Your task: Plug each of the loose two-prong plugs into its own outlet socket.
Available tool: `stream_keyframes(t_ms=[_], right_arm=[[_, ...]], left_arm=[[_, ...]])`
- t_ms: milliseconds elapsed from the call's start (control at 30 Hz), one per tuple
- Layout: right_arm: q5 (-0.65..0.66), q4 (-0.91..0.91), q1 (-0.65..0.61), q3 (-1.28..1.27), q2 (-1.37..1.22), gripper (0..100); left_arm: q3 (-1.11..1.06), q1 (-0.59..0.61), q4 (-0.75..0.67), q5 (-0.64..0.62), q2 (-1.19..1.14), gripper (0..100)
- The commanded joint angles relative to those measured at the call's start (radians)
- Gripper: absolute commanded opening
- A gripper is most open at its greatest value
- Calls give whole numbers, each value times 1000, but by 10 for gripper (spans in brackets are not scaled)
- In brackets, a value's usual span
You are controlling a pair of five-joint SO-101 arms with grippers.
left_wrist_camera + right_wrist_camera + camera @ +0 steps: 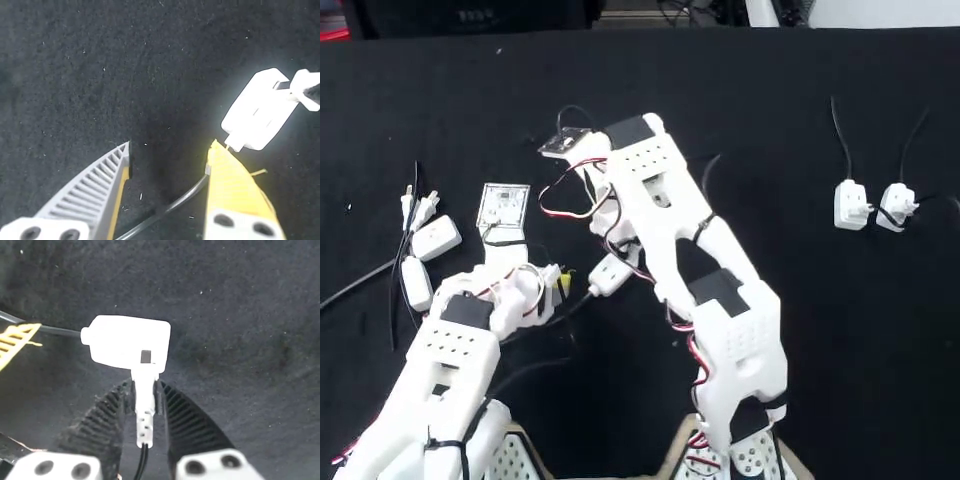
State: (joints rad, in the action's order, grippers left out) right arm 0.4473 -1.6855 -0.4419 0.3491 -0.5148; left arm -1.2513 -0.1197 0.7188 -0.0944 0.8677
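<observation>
A white outlet socket [607,273] lies on the black table near the middle. A white two-prong plug [145,410] sits with its front end against the socket [127,342], and my right gripper [145,385] is shut on the plug body. In the high view the right gripper [625,250] hangs just behind the socket. My left gripper [170,150] stands open beside the socket [257,112], its yellow fingertip [220,155] almost touching it. The socket's black cable [170,205] runs between the left fingers. The left gripper [555,285] is to the socket's left.
Two more white sockets [435,237] [415,283] and loose plugs [418,207] lie at the left, with black cables trailing off. At the right stand two white sockets with plugs [850,203] [897,207]. Black cloth covers the table.
</observation>
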Motion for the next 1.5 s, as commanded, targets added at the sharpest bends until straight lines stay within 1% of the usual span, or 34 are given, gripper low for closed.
stream_keyframes(t_ms=[0,233,333,433,667,933,1133,1367,1467], right_arm=[[0,-3,-20,30,4,10],[0,-3,-20,27,4,10],[-8,-3,-20,25,4,10],[-43,-3,-20,30,4,10],[-40,-5,-20,38,-35,10],[-15,-11,-23,124,-85,10],[-12,-6,-66,117,-87,10],[-11,14,-69,116,-87,10],[-11,48,-69,99,-91,10]], left_arm=[[21,12,-11,-12,21,252],[21,16,-11,-15,23,252],[21,18,-11,-58,25,252],[21,18,-11,-74,25,252],[21,19,-11,-75,26,252],[21,19,-11,-75,26,252],[22,19,-11,-77,26,252],[22,19,-11,-77,26,252],[22,19,-11,-101,26,252]])
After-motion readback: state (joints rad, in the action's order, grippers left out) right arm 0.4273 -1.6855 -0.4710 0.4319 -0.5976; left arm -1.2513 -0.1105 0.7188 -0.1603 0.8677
